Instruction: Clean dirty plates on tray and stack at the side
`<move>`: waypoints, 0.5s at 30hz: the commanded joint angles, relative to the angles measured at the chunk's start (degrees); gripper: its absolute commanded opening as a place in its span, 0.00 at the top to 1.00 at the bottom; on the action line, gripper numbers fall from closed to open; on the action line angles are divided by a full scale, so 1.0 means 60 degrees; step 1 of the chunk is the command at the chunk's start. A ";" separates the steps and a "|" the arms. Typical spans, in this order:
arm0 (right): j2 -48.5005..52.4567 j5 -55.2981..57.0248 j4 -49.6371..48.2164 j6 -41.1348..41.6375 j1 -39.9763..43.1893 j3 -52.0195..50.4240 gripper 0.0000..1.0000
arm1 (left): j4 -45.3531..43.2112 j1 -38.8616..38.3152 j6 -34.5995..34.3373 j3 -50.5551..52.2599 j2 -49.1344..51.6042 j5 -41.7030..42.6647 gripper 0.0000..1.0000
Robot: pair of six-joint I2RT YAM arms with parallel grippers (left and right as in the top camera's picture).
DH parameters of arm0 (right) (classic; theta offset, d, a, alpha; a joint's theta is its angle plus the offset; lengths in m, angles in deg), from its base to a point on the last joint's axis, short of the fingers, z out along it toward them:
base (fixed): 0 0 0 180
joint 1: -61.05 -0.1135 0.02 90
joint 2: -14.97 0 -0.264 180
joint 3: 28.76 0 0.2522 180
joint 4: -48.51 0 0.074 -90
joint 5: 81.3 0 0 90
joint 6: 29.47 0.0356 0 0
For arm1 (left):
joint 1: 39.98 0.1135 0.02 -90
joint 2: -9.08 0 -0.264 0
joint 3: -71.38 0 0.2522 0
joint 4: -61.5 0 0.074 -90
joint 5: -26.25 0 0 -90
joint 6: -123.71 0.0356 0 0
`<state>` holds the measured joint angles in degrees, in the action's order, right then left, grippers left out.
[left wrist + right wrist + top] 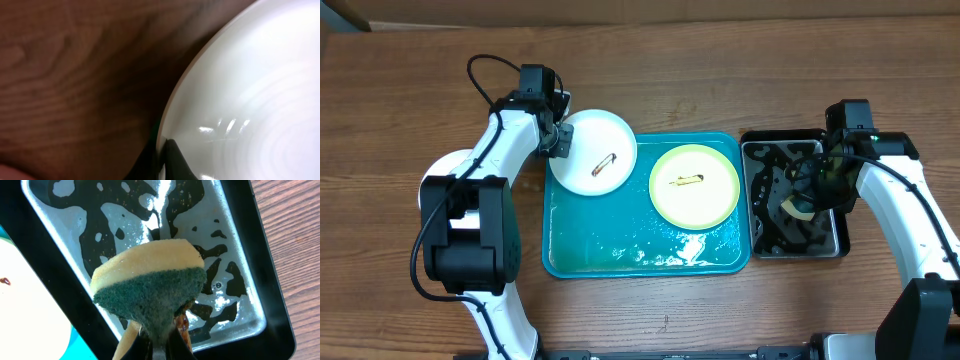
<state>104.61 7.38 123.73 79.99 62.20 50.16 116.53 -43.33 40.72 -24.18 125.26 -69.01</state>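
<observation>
A white plate (595,152) with a brownish smear sits at the teal tray's (620,262) back left corner, overhanging the rim. My left gripper (556,142) is shut on its left edge; the left wrist view shows the plate's rim (240,90) pinched between the fingers (162,160). A pale yellow-green plate (695,185) with a smear lies on the tray's right half. My right gripper (805,205) is shut on a yellow and green sponge (150,290), held over the black tub (240,305). A third plate is partly in view under my left arm.
The black tub (840,245) with soapy water stands right of the tray. Suds lie on the tray's front part (660,255). Bare wooden table (720,310) lies in front of and left of the tray.
</observation>
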 commanded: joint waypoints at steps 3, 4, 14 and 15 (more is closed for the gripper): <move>0.0026 -0.0098 -0.0040 0.0000 0.0033 -0.0040 0.96 | 0.1774 0.0018 -0.1504 0.0157 0.0062 -0.0423 0.96; 0.0026 -0.0204 -0.0044 -0.0007 0.0033 -0.0040 0.96 | 0.2113 0.0018 -0.1872 0.0157 0.0051 -0.0364 0.96; 0.0026 -0.4109 -0.0623 -0.1300 -0.0984 -0.0040 0.96 | 0.4506 0.0018 -0.2692 0.0157 0.0047 0.1220 0.96; 0.0026 -0.4386 -0.0790 -0.1290 -0.1264 -0.0040 0.96 | 0.4575 0.0018 -0.2692 0.0157 0.0047 0.1260 0.96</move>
<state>104.61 -7.77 120.54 74.83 58.74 50.12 143.11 -43.33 26.88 -23.61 124.93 -64.09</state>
